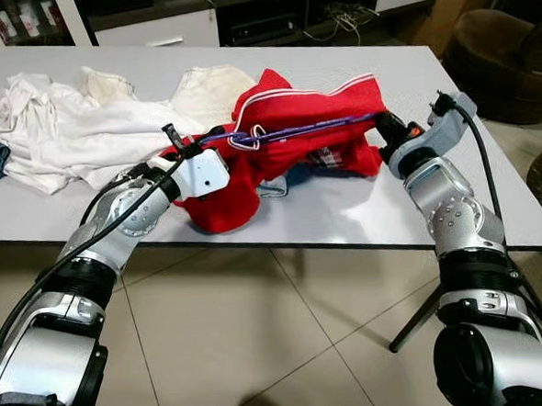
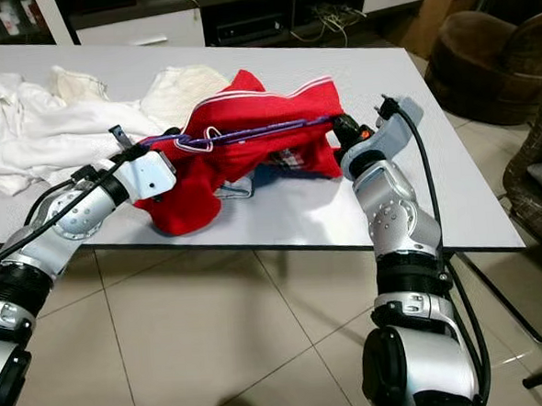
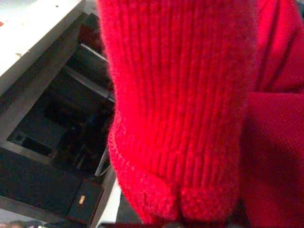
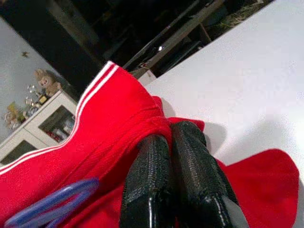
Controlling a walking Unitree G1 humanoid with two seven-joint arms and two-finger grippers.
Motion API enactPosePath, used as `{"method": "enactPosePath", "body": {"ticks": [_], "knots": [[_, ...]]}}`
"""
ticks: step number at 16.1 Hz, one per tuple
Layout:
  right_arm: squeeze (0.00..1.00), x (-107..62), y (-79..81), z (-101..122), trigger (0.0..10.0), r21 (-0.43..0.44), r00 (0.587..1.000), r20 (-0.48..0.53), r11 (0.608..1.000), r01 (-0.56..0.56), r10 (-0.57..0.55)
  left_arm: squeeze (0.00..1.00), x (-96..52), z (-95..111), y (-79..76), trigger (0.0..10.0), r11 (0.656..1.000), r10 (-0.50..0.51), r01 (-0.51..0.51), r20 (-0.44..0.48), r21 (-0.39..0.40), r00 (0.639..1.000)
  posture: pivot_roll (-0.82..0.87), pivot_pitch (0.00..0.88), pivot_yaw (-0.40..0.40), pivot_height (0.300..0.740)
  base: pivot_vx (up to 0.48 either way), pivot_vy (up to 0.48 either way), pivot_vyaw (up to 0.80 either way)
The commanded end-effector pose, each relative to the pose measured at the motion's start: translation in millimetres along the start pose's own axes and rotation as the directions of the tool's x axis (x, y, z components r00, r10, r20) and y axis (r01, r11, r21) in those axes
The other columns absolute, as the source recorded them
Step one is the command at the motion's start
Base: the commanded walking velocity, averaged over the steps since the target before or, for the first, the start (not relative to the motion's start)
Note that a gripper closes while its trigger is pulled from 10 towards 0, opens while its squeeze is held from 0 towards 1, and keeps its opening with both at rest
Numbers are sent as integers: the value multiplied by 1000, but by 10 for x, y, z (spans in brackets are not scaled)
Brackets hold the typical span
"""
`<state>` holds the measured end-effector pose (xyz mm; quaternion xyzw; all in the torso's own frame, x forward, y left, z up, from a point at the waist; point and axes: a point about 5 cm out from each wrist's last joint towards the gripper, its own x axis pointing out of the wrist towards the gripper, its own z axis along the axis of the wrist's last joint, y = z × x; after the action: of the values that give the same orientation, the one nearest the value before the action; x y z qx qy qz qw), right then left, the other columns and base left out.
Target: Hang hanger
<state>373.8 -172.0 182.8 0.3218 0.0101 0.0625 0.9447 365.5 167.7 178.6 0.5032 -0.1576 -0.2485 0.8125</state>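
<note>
Pinched between the closed fingers of the right gripper (image 4: 164, 183) is one side of the red sweater (image 1: 312, 118), through which the purple hanger (image 1: 294, 128) is threaded. The left gripper (image 1: 213, 136) is at the opposite end of the sweater; its opening cannot be told. The garment is held just above the white table (image 1: 364, 211), beside a pile of white clothes (image 1: 82, 122). The fitting step is judged underway; next, the shoulders must be seated before carrying to a rail.

We see a beige tiled floor (image 1: 260, 332), a brown armchair (image 1: 502, 60) at two o'clock, and white cabinets (image 1: 159, 30) at twelve.
</note>
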Motion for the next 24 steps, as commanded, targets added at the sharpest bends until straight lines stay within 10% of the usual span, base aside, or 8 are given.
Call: {"method": "enactPosePath", "body": {"ticks": [1,9,24], "knots": [[0,-52,-94,193,0,-46,996,80,998,36,-32,0,-64,-124,81,10000,1000,8,-6,-68,27,998,67,13,-1,740,0,0,0],[0,-86,63,207,0,-299,997,69,954,-22,45,0,-14,-144,62,10000,999,-13,18,-112,45,994,66,9,-4,740,0,0,0],[0,-76,21,161,0,-242,996,81,970,-28,49,0,-42,-122,201,10000,999,30,-32,-71,-28,997,76,6,5,740,0,0,0]]}}
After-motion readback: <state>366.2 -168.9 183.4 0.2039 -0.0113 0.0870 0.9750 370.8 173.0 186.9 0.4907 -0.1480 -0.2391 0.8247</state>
